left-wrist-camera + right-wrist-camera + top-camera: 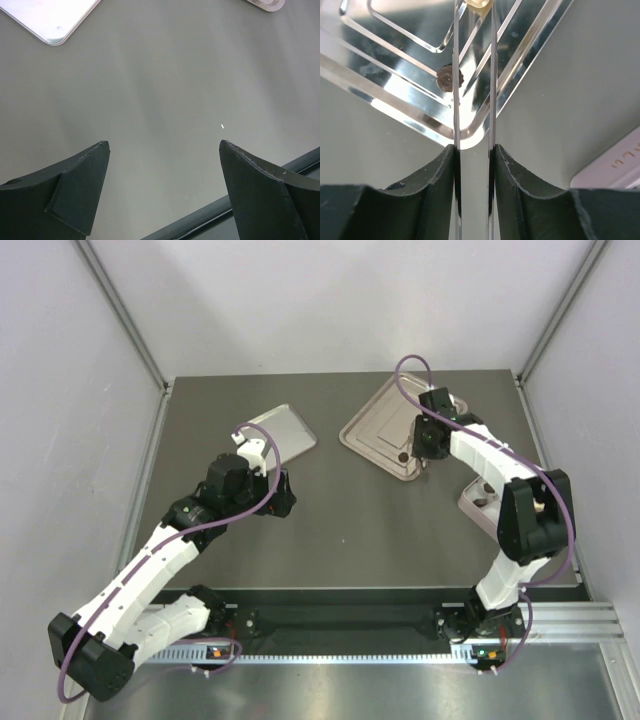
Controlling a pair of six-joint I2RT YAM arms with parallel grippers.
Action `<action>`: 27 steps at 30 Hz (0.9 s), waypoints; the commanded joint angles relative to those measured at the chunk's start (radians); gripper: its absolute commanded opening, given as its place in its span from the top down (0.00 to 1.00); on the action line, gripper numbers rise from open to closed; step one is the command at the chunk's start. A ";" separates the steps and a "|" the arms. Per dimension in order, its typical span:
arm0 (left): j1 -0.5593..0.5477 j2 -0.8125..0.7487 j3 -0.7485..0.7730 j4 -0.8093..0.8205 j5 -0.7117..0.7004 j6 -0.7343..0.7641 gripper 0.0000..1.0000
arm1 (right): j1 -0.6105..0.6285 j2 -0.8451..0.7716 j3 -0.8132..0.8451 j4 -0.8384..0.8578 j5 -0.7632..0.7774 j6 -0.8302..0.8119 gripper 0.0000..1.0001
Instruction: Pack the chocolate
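Observation:
One dark brown chocolate (450,78) lies near the corner of the silver tray (395,95), beneath the left blade of a pair of thin metal tongs (492,75). A cream piece (479,3) shows at the top edge, at the tongs' tips. My right gripper (474,147) is shut on the tongs, its fingers pressing both blades, which stand a narrow gap apart. From above, that gripper (425,455) hangs over the tray's near corner beside the dark piece (403,454). My left gripper (165,145) is open over bare table, holding nothing.
A second silver tray (282,430) lies behind the left gripper (280,495); its corner (50,20) shows in the left wrist view. A pink box (478,502) sits partly under the right arm, its edge (615,165) close by. A dark rail (225,212) runs along the table's near edge.

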 commanded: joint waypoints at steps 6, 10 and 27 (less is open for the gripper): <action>-0.004 -0.016 0.019 0.024 0.000 0.006 0.04 | -0.009 -0.210 0.023 -0.095 -0.026 -0.002 0.69; -0.004 -0.021 0.018 0.024 0.011 0.006 0.04 | -0.035 -0.295 -0.007 -0.188 -0.024 0.011 0.69; -0.004 -0.065 0.012 0.044 0.086 0.000 0.04 | -0.211 -0.794 -0.224 -0.610 0.011 0.033 0.69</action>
